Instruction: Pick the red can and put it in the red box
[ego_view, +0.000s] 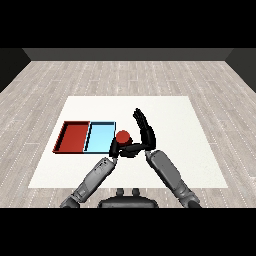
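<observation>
The red can (123, 135) stands upright just off the near right corner of the light blue tray (100, 138). My left hand (116, 148) is at the can's near side, its fingers curled round the lower part, which they hide. To the can's right, my right hand (145, 131) is held up with straight fingers pointing away from me, holding nothing. The red tray (73, 136) lies left of the blue one with nothing in it.
The two trays sit side by side on the left half of the white table (185, 145). Both forearms come in from the lower corners and meet near the table's middle front.
</observation>
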